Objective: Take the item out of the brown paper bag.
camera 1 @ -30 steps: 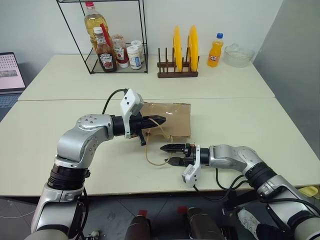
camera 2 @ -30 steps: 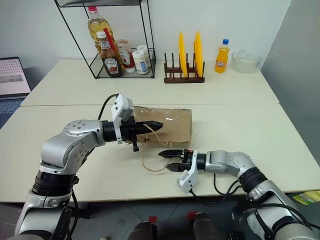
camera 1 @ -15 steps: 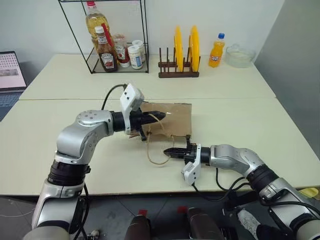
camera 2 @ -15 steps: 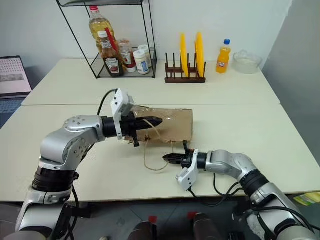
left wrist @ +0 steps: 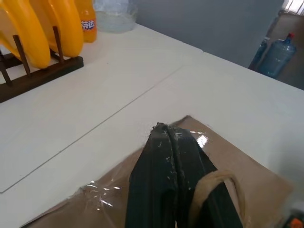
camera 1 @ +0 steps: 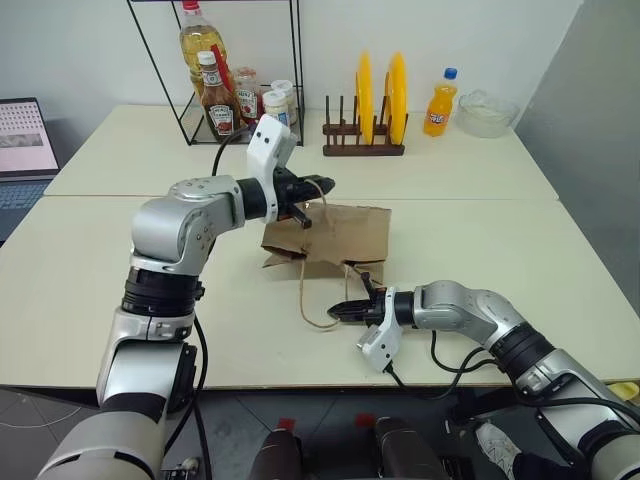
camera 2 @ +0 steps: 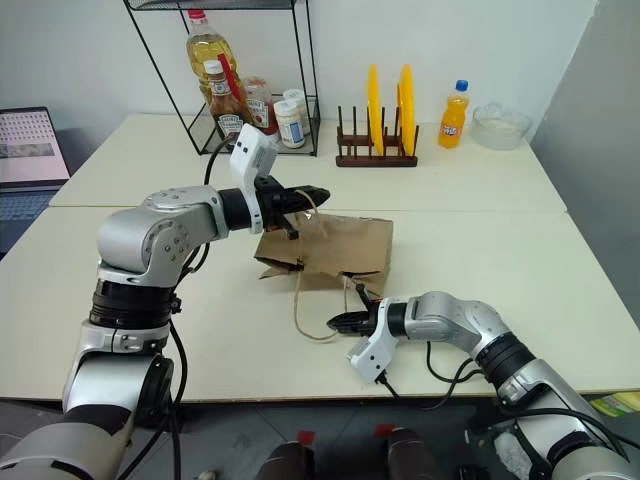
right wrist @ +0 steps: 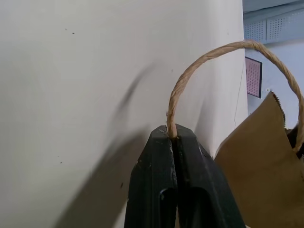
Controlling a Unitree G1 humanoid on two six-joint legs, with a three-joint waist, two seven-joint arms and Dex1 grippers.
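You are looking over a pale table [camera 1: 80, 270] filling most of the frame, with the brown paper bag [camera 1: 340, 232] sitting at its middle, mouth edge raised toward you. The item is hidden, so you cannot tell whether it is inside.

Your left gripper [camera 1: 322, 185] is hovering just above the bag's upper left corner, fingers pressed together, with one string handle [left wrist: 216, 187] looping over them in the left wrist view; whether it is pinched between them you cannot tell.

Your right gripper [camera 1: 340, 309] is sitting low, just below the bag's lower edge in the centre of the frame, jaws clamped on the other string handle [right wrist: 190, 78]; in the right wrist view the cord is rising straight out from between the tips and arching back to the bag.

Along the top of the frame you are seeing a wire rack [camera 1: 215, 70] with bottles and jars at upper left, a wooden rack of yellow plates [camera 1: 380, 95] at upper centre, then an orange soda bottle [camera 1: 438, 100] and a glass bowl [camera 1: 485, 112] at upper right. A laptop [camera 1: 25, 140] is showing at the far left edge.
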